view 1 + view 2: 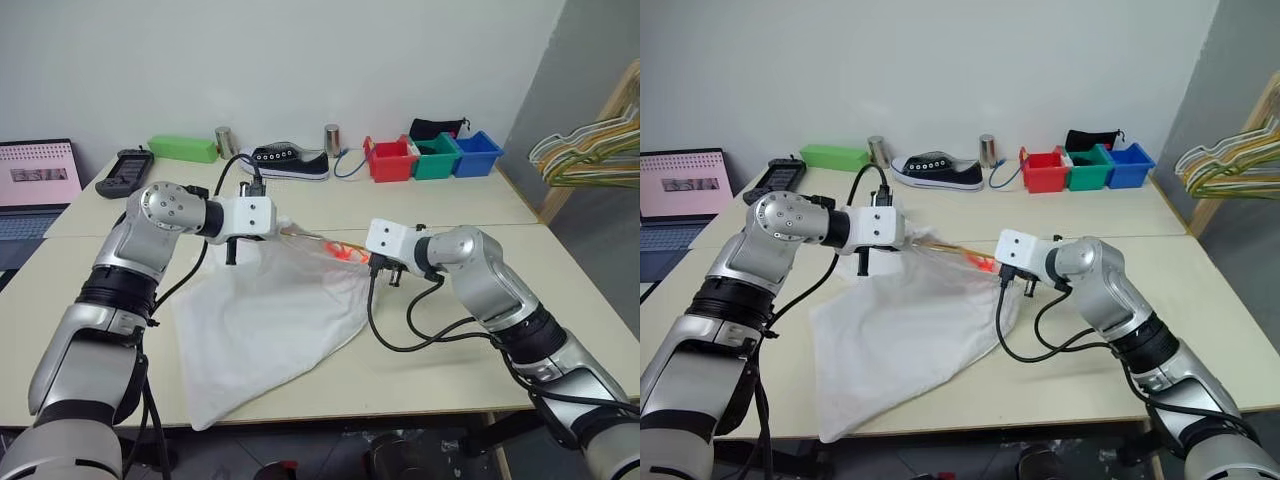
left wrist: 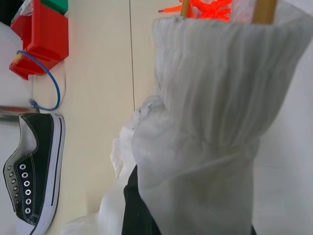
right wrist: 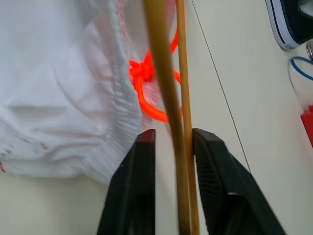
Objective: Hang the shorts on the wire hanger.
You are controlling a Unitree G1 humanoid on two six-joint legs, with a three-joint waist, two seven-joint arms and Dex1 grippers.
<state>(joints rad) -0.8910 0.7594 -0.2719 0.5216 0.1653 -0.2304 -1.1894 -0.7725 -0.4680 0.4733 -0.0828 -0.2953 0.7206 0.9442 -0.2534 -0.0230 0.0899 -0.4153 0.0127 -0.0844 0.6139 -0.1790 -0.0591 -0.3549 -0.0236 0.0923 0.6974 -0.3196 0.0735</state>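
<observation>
Left gripper [image 1: 232,252] at centre left of the head views, fingers pressed together on the gathered waistband of the shorts [image 1: 265,325], pinching white cloth. In the left wrist view, ribbed waistband [image 2: 215,98] bunched over a black finger [image 2: 139,210] low in the frame.

Right gripper [image 3: 171,161] at centre right of the head views, just right of the orange-red drawstring [image 3: 146,88]. Fingers [image 3: 129,191] parted in the right wrist view, two golden-tan rods of the wire hanger [image 3: 164,98] running through the gap between them; contact with the pads not clear.

Wire hanger spanning between the two grippers, a thin tan line across mid-frame [image 1: 305,235], passing into the waistband; two tan rods also visible at the top edge of the left wrist view.

Shorts hanging from the left gripper and spreading down and left over the pale table [image 1: 450,330], lower corner reaching the near table edge at lower left.

Farther out, along the upper middle: black sneaker [image 1: 290,162] with white sole, two metal cans [image 1: 332,140] either side of it, a green box [image 1: 183,148] to the left, a dark handheld device [image 1: 125,172] beyond that. Red, green and blue bins [image 1: 432,157] in a row at upper right, a blue cable loop [image 2: 46,81] beside the red one. Laptop [image 1: 35,185] at the left edge. Bunch of pale hangers [image 1: 590,150] at the right edge.
</observation>
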